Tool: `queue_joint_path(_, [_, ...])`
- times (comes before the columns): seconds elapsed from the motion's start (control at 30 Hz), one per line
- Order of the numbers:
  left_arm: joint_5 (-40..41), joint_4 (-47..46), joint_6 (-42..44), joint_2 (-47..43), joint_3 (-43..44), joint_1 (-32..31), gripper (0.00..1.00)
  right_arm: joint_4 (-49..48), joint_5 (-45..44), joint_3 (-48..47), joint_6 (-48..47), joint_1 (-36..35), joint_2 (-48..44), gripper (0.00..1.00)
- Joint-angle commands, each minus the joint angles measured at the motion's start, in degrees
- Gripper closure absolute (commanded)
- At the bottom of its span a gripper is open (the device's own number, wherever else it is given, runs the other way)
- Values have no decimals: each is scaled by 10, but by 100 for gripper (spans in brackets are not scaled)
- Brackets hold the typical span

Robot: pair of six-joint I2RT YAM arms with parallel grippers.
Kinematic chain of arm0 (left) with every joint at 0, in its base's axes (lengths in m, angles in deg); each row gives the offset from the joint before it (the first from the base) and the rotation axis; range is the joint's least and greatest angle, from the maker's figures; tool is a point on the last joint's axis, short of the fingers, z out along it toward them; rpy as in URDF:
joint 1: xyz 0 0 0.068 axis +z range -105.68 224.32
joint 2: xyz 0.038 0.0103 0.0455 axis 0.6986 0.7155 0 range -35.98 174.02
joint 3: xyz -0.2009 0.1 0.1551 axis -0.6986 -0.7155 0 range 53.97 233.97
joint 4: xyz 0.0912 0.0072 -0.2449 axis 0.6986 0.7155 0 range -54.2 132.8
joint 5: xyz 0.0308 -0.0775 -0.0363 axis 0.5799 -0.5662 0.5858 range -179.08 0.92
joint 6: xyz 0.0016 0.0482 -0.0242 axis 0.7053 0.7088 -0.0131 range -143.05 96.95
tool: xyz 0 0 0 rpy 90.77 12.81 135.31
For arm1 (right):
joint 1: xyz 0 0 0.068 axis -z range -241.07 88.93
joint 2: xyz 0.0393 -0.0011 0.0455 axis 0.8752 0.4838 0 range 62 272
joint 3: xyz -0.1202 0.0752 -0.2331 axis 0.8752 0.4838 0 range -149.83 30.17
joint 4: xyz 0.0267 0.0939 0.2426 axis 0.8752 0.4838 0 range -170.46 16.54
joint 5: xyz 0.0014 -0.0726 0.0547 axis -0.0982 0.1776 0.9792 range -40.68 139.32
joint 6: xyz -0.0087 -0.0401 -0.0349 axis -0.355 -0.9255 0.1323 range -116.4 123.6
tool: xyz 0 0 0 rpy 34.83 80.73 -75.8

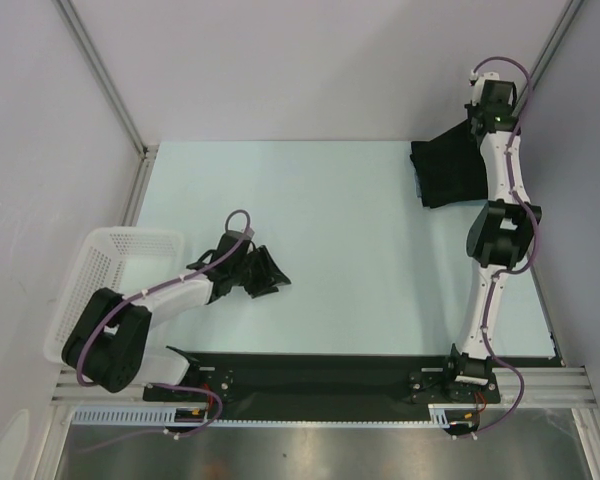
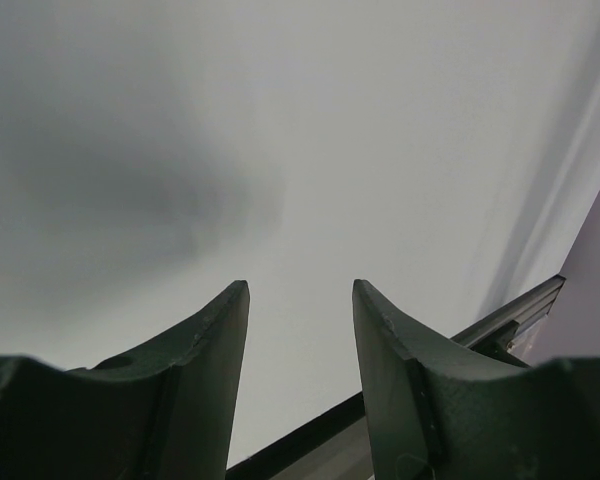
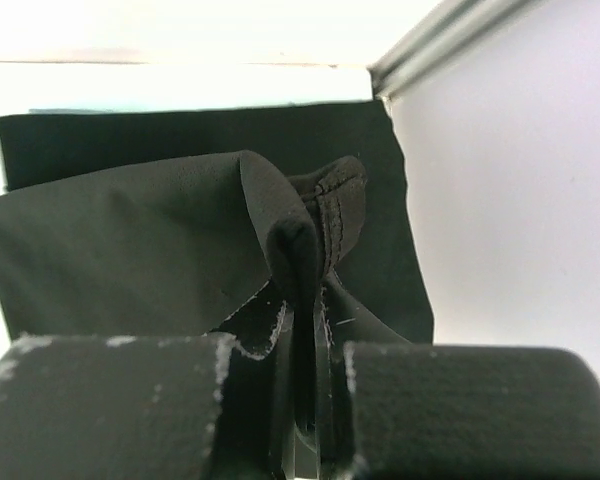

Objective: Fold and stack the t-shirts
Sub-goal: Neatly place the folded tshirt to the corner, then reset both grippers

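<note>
A black t-shirt (image 1: pixel 448 172) lies folded at the far right of the pale table, close to the corner post. One edge of it is lifted into a bunched fold. My right gripper (image 1: pixel 483 128) is reached out over that corner and is shut on the fold. In the right wrist view the t-shirt (image 3: pixel 130 230) spreads out below, and the right gripper (image 3: pixel 303 305) pinches a thick hemmed fold. My left gripper (image 1: pixel 263 272) hovers low over the table's left middle. It is open and empty, and only bare table shows between the left gripper (image 2: pixel 300 290) tips.
A white mesh basket (image 1: pixel 105 262) sits tilted at the left edge beside the left arm. Grey walls and metal posts (image 1: pixel 105 80) close in the back and sides. A black strip (image 1: pixel 310 372) runs along the near edge between the arm bases.
</note>
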Motion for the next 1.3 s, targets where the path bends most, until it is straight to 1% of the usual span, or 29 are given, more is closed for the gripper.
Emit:
queue_joint_path(0.0, [-14, 3, 20, 11, 29, 6, 49, -41, -23, -40, 14, 15, 9, 100])
queue_joint_path(0.3, [-24, 14, 30, 46, 61, 5, 49, -47, -20, -63, 23, 33, 47, 100])
queue_joint_path(0.57, [-32, 13, 38, 78, 77, 6, 49, -73, 6, -85, 41, 55, 88, 100])
queue_joint_path(0.6, [-33, 14, 40, 83, 79, 6, 49, -76, 3, -87, 43, 59, 94, 90])
queue_joint_path(0.67, [-38, 20, 46, 91, 87, 6, 49, -95, -24, -96, 44, 68, 108, 74])
queue_joint_path(0.7, [-40, 23, 49, 93, 88, 5, 50, -97, -30, -104, 48, 72, 113, 63])
queue_joint_path(0.73, [-40, 25, 50, 94, 88, 5, 49, -95, -31, -111, 54, 76, 122, 57])
queue_joint_path(0.77, [-45, 27, 51, 93, 88, 6, 50, -92, -24, -118, 68, 84, 119, 42])
queue_joint_path(0.87, [-52, 32, 48, 82, 84, 5, 49, -85, -30, -114, 79, 83, 93, 27])
queue_joint_path(0.93, [-51, 34, 44, 61, 82, 5, 49, -78, -29, -103, 90, 79, 71, 19])
queue_joint_path(0.97, [-51, 34, 39, 51, 81, 5, 49, -68, -41, -97, 96, 74, 41, 11])
queue_joint_path(1.0, [-47, 33, 36, 42, 80, 5, 49, -62, -43, -76, 100, 60, 24, 9])
queue_joint_path(1.07, [-45, 20, 23, 12, 72, 3, 49, -37, -54, -50, 108, 40, -15, 2])
queue_joint_path(1.1, [-42, 13, 17, 0, 66, 2, 49, -27, -53, -17, 122, 17, -55, 0])
queue_joint_path(1.17, [-45, -19, -10, -32, 40, 0, 48, -12, -36, 29, 141, -13, -98, 0])
queue_joint_path(1.2, [-48, -32, -21, -43, 29, 0, 48, -11, -28, 77, 168, -46, -143, 0])
queue_joint_path(1.27, [-57, -50, -49, -74, -2, -2, 48, 1, 14, 124, 193, -76, -183, 0])
